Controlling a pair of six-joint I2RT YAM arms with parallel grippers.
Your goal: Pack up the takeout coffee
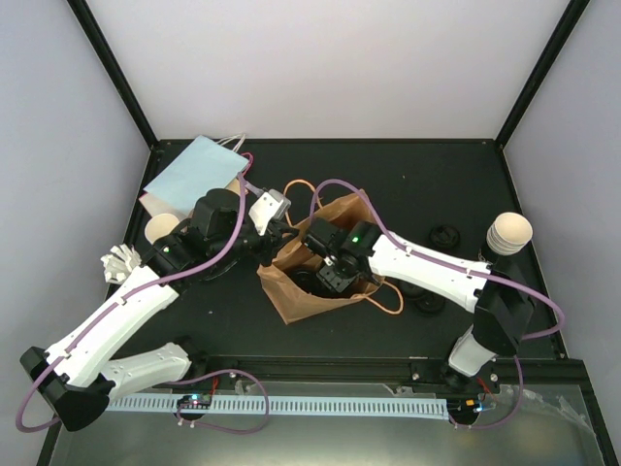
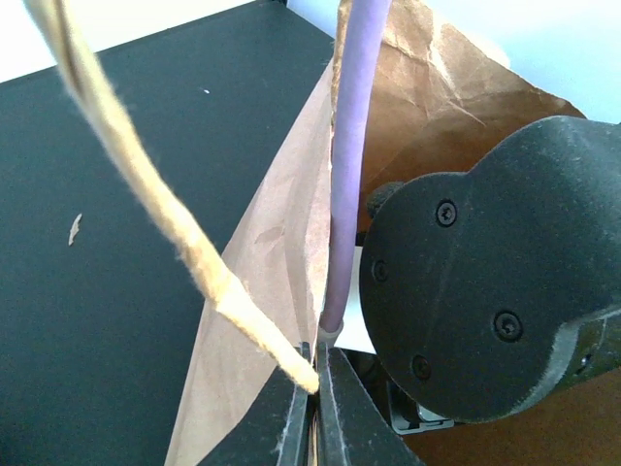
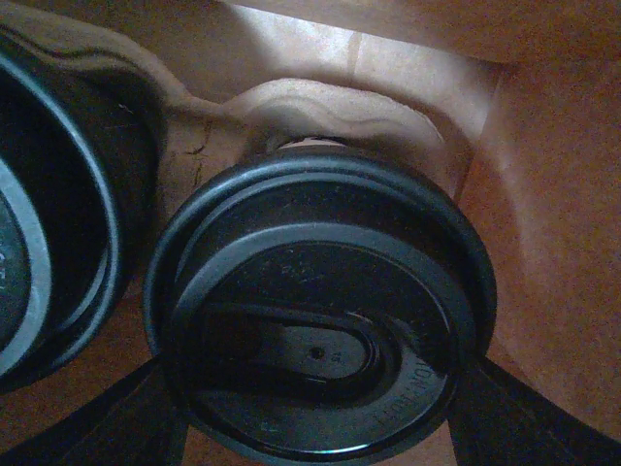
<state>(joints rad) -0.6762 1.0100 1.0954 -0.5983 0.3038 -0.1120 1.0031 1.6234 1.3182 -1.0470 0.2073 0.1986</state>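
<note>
Between the jaws of the right gripper (image 3: 320, 417), deep inside the crumpled brown paper bag (image 3: 548, 194), a small black paper cup with a round black plastic lid (image 3: 320, 311) is sitting clamped from both sides. Left of those jaws, a second lidded cup (image 3: 49, 194) is resting in the moulded brown pulp carrier (image 3: 291, 107). The left gripper (image 2: 315, 398) is pinching the bag's rim, jaws together beside the pale twine handle (image 2: 146, 194). By my judgement the cup is light and crushable and its lid slick, so holding the wall under the rim is looking safest.
</note>
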